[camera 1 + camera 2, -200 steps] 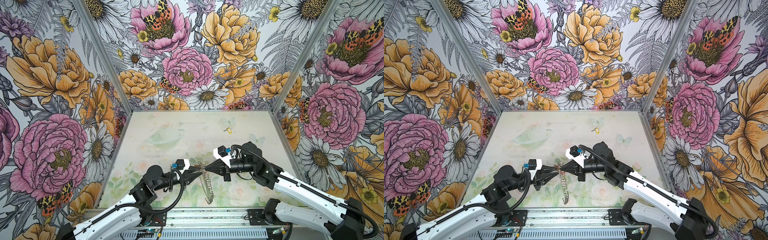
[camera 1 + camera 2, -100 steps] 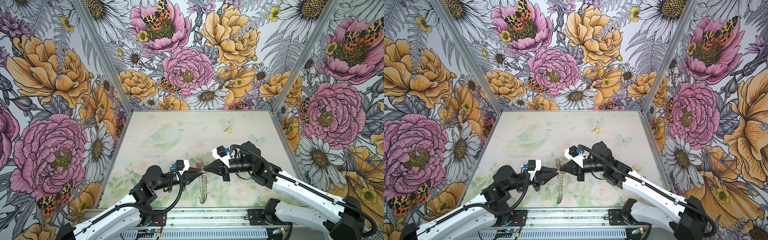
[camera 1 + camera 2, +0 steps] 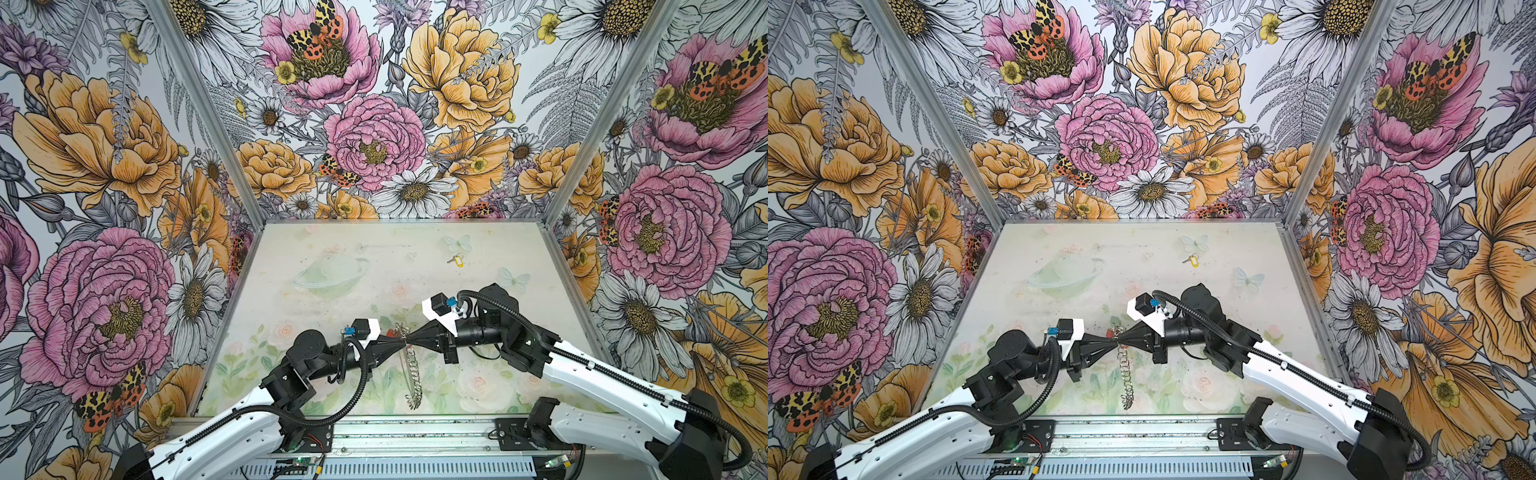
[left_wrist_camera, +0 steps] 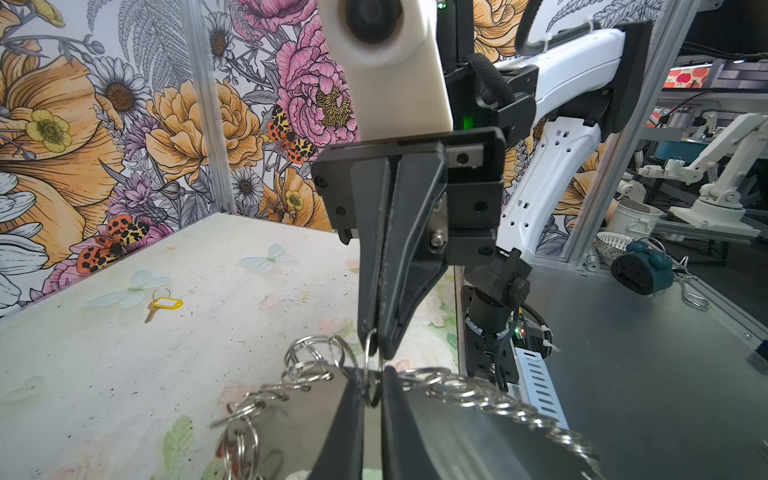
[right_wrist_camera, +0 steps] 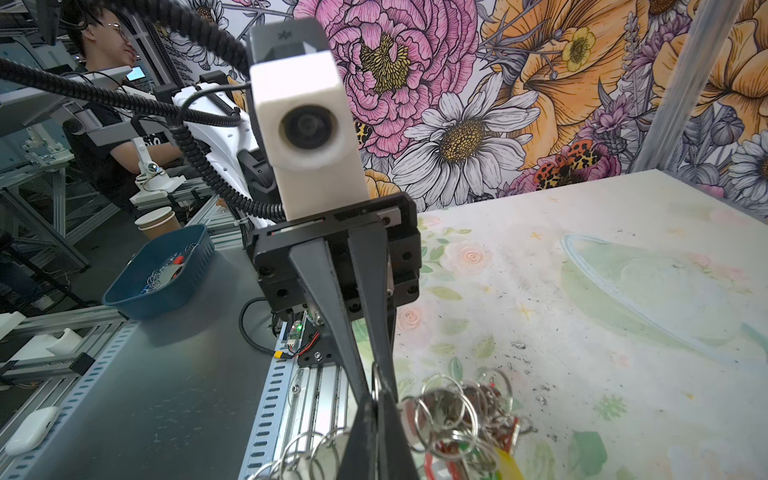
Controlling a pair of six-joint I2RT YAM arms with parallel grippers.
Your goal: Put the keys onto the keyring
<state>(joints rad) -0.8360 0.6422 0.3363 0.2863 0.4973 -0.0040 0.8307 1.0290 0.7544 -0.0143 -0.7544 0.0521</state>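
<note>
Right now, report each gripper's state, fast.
Left gripper: closed on the keyring.
Right gripper: closed on the keyring too, tip to tip with the left.

One left gripper (image 3: 400,342), one right gripper (image 3: 412,340), one keyring (image 3: 411,370), one yellow-tagged key (image 3: 457,260).

a yellow-tagged key (image 3: 457,260) lies on the pale floral tabletop (image 3: 332,241).
</note>
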